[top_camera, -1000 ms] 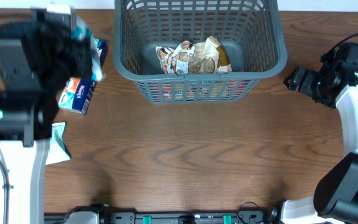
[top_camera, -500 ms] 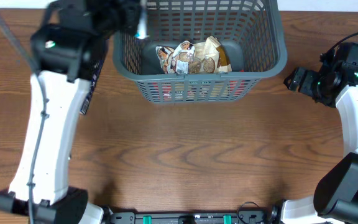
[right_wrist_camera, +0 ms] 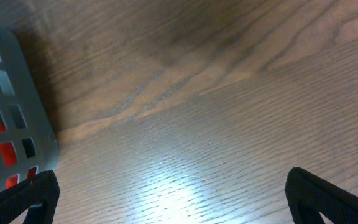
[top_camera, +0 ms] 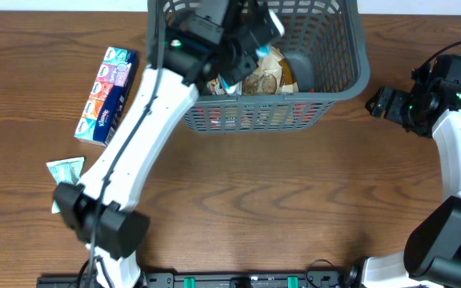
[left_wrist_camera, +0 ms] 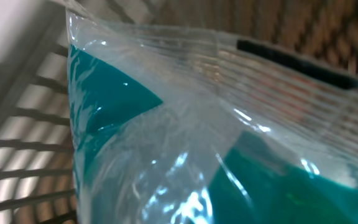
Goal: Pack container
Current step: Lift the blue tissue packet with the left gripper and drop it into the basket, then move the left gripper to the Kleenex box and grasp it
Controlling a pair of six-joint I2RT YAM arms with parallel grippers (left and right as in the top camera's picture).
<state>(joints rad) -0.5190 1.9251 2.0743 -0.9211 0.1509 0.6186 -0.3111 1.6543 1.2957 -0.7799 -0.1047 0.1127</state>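
Observation:
The container [top_camera: 338, 76], a dark grey-blue lattice basket, stands at the back middle of the table. It holds a crinkled snack bag [top_camera: 272, 74], and red packets show through its front slots. My left gripper [top_camera: 242, 60] is over the basket's inside, shut on a teal and clear plastic packet [left_wrist_camera: 166, 155]. The packet fills the left wrist view, with the basket's lattice wall [left_wrist_camera: 23, 124] behind it. My right gripper [right_wrist_camera: 173, 199] is open and empty, low over bare table just right of the basket's corner [right_wrist_camera: 5, 112].
A multipack of tissue packets [top_camera: 106, 94] lies on the table left of the basket. A small green and white packet [top_camera: 64, 172] lies nearer the left front. The right arm [top_camera: 454, 136] stands along the right edge.
My left arm has swung right from above the tissue pack to over the basket, carrying the teal packet. The tissue pack and green packet are uncovered. The right arm has not moved.

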